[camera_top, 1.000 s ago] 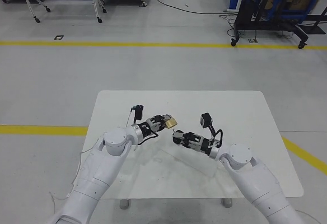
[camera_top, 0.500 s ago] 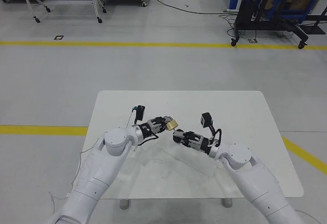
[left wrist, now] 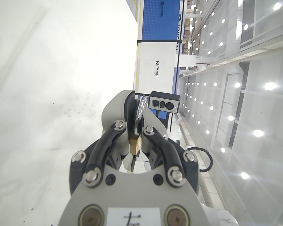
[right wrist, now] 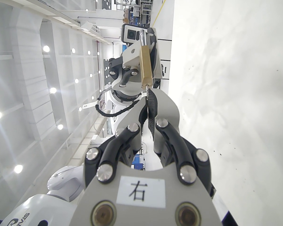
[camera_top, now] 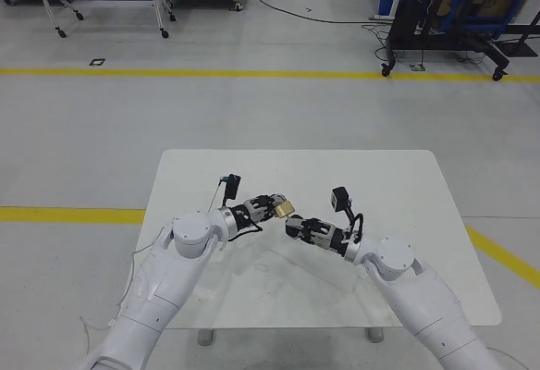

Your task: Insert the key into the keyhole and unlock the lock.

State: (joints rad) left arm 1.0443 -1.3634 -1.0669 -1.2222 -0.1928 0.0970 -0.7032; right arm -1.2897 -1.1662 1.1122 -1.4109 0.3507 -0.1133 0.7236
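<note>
Arms met above the middle of the white table [camera_top: 390,176], both elbows bent and both forearms angled inward, away from the robot. The left arm reached right and slightly forward, its wrist rolled so that the left gripper [camera_top: 271,205] lay sideways, fingers clamped on the brass lock [camera_top: 284,208]. The lock hung in the air above the table, edge-on to the right wrist view, with its silver shackle at the far end and its other end pointing toward the other arm. Just right of it, the key [right wrist: 146,91] was pinched flat between the closed fingers of the right gripper [camera_top: 295,224], its tip touching the lock's near end; how deep it sat could not be told. The right arm came in from the right, forearm sloping left and forward. From above, the lock's body showed plainly beyond the left gripper's fingers. Beyond the table lay grey floor with yellow lines [camera_top: 251,71], a wheeled rack [camera_top: 163,20] far left and a dark cart [camera_top: 446,42] far right.
</note>
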